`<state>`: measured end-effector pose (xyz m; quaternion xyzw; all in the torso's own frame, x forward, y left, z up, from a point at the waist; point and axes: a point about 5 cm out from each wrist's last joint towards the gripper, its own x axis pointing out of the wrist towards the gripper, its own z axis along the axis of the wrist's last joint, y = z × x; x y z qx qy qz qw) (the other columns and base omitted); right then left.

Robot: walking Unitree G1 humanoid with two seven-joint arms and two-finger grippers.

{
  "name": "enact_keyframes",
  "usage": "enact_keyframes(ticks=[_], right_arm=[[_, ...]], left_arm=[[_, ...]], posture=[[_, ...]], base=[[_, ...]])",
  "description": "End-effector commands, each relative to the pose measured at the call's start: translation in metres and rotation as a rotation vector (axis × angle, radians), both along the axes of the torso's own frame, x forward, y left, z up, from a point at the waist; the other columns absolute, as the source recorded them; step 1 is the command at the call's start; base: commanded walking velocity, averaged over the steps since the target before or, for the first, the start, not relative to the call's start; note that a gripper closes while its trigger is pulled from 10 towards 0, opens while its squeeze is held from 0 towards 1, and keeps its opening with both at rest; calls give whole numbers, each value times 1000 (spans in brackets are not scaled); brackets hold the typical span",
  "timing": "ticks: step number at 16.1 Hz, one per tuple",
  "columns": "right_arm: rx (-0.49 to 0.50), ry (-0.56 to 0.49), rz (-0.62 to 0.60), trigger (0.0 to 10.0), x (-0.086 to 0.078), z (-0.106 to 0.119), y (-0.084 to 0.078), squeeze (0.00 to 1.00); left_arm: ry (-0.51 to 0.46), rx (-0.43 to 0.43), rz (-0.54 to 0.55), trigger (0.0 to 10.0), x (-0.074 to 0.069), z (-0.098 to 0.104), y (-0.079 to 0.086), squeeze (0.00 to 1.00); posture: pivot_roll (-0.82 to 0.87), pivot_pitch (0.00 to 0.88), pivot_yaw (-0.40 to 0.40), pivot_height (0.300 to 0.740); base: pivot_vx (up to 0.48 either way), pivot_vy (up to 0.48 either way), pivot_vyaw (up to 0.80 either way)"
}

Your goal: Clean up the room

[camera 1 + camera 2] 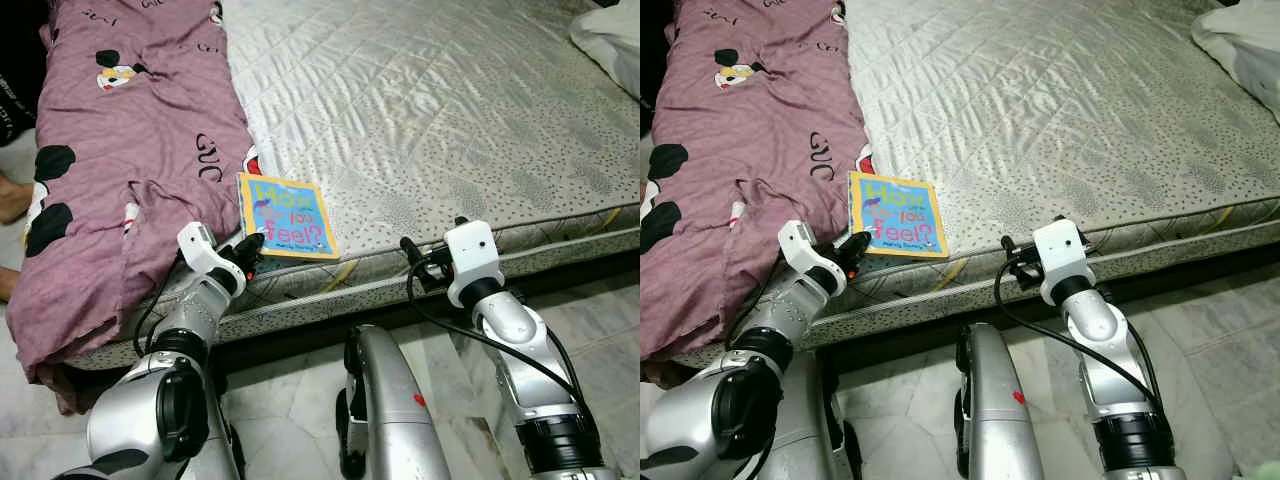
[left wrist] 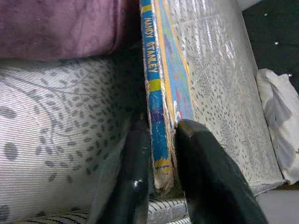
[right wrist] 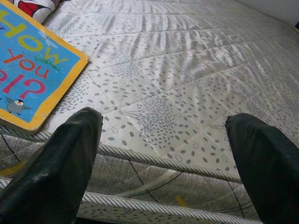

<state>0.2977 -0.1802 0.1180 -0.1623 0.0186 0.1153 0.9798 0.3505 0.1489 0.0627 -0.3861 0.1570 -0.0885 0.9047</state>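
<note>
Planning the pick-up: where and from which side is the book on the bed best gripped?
At its near corner, from the bed's front edge. The book lies flat with that corner at the mattress edge, so fingers can straddle its thickness there, as the left gripper does.

Left arm reaches forward, its left gripper (image 2: pixel 159 186) pinched narrow, black fingers (image 2: pixel 205 172) close together. Right arm is raised alongside, right gripper (image 3: pixel 163 154) spread wide, fingers (image 3: pixel 60 163) well apart.

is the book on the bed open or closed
Closed. The book lies flat on the mattress, cover up, and the left gripper clamps its corner, spine and cover together.
</note>
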Motion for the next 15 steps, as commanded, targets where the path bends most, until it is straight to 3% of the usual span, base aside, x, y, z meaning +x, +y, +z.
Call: enact_keyframes(ticks=[1,4,7,8,10,12,15], right_arm=[[-5,-1,5,10000,0,0,0,0],[-7,-4,11,10000,1,-1,1,0],[3,-11,17,10000,6,-1,6,0],[33,-18,29,10000,11,0,17,0],[91,-17,43,10000,18,0,34,0],[148,-9,47,10000,24,0,48,0],[346,40,-6,10000,45,5,61,0]], left_arm=[[-15,0,7,0,3,5,2,0],[-24,6,31,0,4,6,5,0],[-103,83,68,0,11,20,11,0],[-228,180,96,0,18,40,16,0],[-347,282,135,0,17,59,26,0],[-396,351,182,0,9,66,33,0],[-453,498,213,0,-13,69,39,0]], posture=[[-159,99,-42,527],[-155,98,-44,527],[-132,84,-40,527],[-95,70,-33,527],[-53,47,-21,527],[-17,21,-7,527],[32,0,7,527]], base=[[0,0,0],[0,0,0],[0,0,0],[0,0,0],[0,0,0],[0,0,0],[0,0,0]])
